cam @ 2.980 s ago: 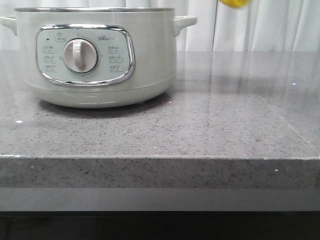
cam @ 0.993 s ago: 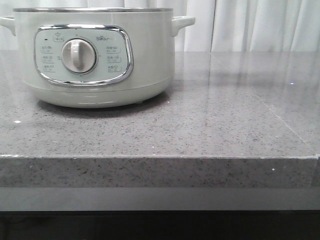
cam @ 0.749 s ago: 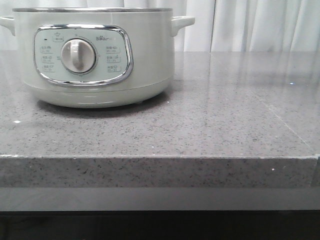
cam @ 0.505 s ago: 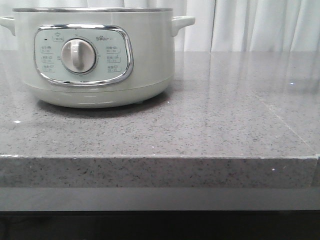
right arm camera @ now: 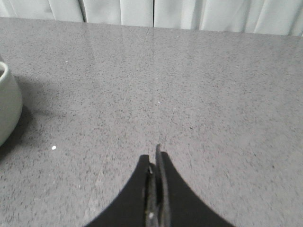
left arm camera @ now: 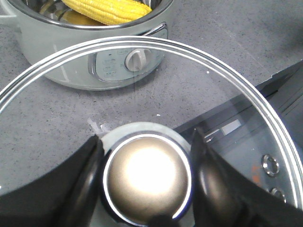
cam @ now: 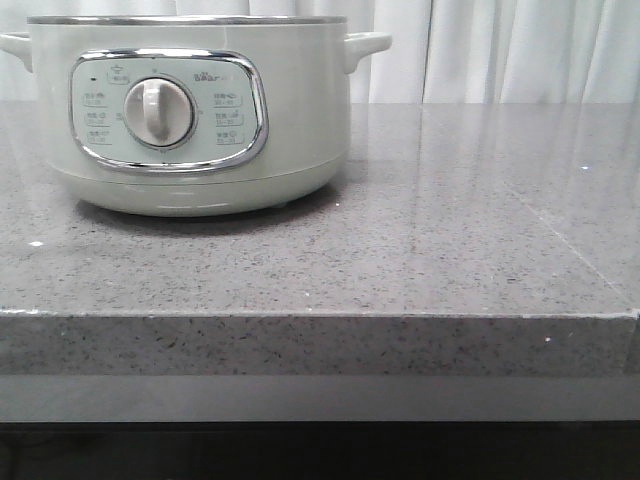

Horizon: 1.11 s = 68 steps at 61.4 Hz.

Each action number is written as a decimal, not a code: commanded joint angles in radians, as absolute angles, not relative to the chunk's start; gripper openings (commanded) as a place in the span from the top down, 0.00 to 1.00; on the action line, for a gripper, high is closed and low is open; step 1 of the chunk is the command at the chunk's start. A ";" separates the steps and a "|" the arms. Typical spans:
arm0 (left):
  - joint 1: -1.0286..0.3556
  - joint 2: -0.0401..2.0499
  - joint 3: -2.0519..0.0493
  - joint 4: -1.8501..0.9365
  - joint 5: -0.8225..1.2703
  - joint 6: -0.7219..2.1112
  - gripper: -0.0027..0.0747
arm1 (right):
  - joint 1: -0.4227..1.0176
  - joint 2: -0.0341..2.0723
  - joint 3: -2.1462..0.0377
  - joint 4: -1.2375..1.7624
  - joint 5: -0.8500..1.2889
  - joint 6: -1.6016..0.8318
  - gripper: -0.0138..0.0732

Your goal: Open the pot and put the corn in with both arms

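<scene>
The pale grey-green pot (cam: 190,110) stands at the back left of the counter, its dial (cam: 159,111) facing me. In the left wrist view the pot (left arm camera: 71,56) is open and the yellow corn (left arm camera: 106,10) lies inside it. My left gripper (left arm camera: 147,177) is shut on the round metal knob (left arm camera: 147,178) of the glass lid (left arm camera: 227,90) and holds the lid in the air in front of the pot. My right gripper (right arm camera: 156,163) is shut and empty above bare counter to the right of the pot (right arm camera: 7,101). Neither gripper shows in the front view.
The grey speckled counter (cam: 420,250) runs right of the pot to its front edge (cam: 320,315). White curtains (cam: 500,50) hang behind. A dark panel with round metal fittings (left arm camera: 270,163) shows below the counter edge through the lid.
Three seconds ago a yellow thing showed at the top right of the front view; it is gone from that view now. The pot has barely shifted.
</scene>
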<state>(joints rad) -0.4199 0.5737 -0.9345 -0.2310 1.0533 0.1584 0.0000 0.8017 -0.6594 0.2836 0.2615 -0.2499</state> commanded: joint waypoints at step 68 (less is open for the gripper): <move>-0.428 1.431 -1.785 -0.209 0.992 0.236 0.82 | 0.017 0.312 -0.352 0.290 0.110 -0.259 0.92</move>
